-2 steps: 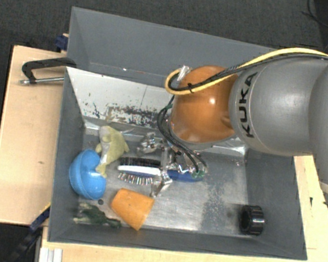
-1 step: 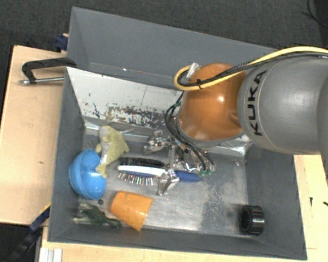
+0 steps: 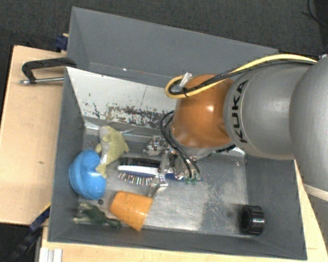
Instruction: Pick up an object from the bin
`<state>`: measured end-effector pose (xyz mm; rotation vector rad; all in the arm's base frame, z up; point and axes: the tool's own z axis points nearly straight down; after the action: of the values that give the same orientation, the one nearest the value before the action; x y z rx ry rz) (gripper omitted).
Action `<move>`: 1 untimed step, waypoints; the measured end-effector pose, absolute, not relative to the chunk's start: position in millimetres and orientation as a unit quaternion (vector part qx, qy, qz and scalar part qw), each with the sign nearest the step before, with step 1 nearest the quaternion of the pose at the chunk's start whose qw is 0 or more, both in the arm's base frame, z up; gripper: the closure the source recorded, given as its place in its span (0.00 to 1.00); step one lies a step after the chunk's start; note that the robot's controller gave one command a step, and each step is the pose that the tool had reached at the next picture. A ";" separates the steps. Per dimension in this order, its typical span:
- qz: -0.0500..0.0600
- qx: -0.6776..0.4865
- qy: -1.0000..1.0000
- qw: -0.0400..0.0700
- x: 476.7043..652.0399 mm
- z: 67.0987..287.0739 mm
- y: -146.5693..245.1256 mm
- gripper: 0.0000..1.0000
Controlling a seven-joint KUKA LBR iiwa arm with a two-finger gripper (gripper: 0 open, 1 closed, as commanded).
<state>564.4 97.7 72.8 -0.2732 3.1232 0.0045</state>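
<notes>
Grey metal bin (image 3: 68, 137), with a blue rounded thing (image 3: 84, 173) at the left wall, a pale crumpled thing (image 3: 113, 144) just above it, and a dark green thing (image 3: 96, 218) and a tipped orange cup (image 3: 130, 209) along the near edge. Next, mid-floor, a black bristled brush (image 3: 136, 171) lying flat, with the tool (image 3: 167, 173) low at its right end, touching or just over it; cannot tell how far open, nor whether gripping anything. Far right, a black cap (image 3: 251, 220) well apart; judged as down at the brush, nothing seen raised, with grasp and lift both left to do.
</notes>
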 end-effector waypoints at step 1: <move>0.001 -0.087 0.996 0.002 565.6 74.3 98.8 0.00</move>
<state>565.6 98.8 74.3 -0.2729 3.1248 0.0035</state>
